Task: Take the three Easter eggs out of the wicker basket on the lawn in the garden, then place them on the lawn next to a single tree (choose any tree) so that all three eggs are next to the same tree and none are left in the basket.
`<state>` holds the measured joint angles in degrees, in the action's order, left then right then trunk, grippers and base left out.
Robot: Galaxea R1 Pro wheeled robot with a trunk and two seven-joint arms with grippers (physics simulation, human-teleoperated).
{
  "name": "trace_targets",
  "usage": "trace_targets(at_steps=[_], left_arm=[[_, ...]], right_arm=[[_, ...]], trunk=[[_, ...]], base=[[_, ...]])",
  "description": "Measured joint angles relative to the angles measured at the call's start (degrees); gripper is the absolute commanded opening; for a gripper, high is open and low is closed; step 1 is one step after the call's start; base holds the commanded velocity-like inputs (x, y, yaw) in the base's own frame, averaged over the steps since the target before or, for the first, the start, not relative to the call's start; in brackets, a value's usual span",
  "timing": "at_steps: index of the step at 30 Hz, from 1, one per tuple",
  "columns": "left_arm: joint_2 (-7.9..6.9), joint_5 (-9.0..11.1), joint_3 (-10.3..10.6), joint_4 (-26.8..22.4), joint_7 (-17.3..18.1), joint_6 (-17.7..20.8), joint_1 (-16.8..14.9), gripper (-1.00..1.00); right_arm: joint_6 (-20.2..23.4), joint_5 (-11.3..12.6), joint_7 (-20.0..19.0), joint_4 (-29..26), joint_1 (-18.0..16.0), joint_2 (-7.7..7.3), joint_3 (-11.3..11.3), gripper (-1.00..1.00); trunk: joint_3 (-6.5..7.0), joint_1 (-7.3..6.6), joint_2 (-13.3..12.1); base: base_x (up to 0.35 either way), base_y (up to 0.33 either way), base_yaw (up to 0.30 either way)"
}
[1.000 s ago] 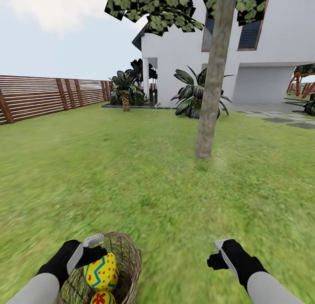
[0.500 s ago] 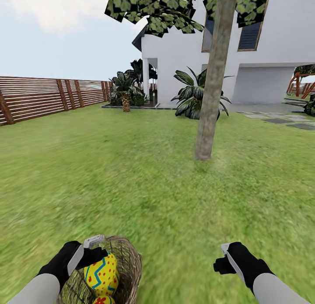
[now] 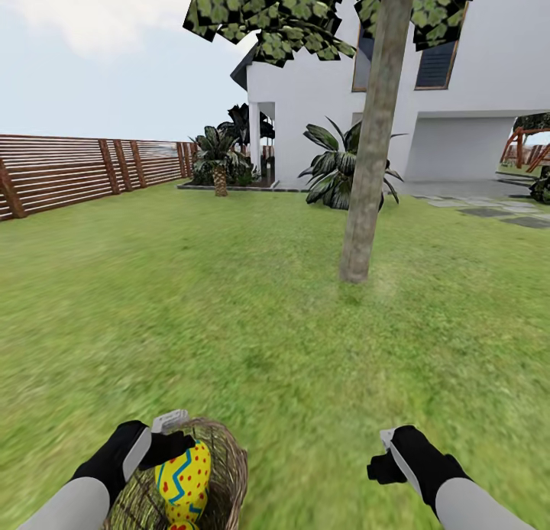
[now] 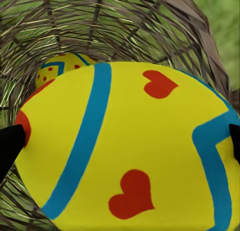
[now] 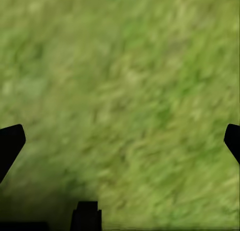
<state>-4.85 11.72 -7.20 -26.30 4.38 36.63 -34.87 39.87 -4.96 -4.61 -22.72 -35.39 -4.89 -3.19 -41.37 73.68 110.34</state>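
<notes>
two eggs show in the basket (image 3: 225, 469); left end effector (image 4: 120, 141) grips one egg (image 4: 130, 151); right end effector (image 5: 120, 141) spread wide over lawn (image 3: 229, 301)

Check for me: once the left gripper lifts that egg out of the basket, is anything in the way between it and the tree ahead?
Nothing visible. Open lawn runs from the wicker basket to the tree. The left gripper brackets the top egg; only the basket's wall surrounds it, and a second egg lies behind it.
</notes>
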Motion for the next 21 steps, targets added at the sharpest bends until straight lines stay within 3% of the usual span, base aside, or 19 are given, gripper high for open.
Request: trace_targets(at_steps=[14,18,21], left_arm=[[0.76,-0.3,0.3,0.2,-0.5,0.7,0.0,-1.0],[0.98,-0.3,0.2,0.2,-0.5,0.7,0.0,-1.0],[2.04,-0.3,0.2,0.2,-0.6,0.6,0.0,-1.0]], right_arm=[[0.0,0.2,-0.1,0.4,0.0,0.2,0.1,1.0],[0.0,0.1,-0.1,0.4,0.0,0.2,0.1,1.0],[0.0,0.1,-0.1,0.5,0.0,0.2,0.0,1.0]], trunk=[[2.51,-3.08,-5.6],[3.23,-3.95,-7.2],[3.77,-4.6,-8.4]], base=[[0.0,0.001,0.0],[-0.045,0.198,0.0],[-0.082,0.273,0.0]])
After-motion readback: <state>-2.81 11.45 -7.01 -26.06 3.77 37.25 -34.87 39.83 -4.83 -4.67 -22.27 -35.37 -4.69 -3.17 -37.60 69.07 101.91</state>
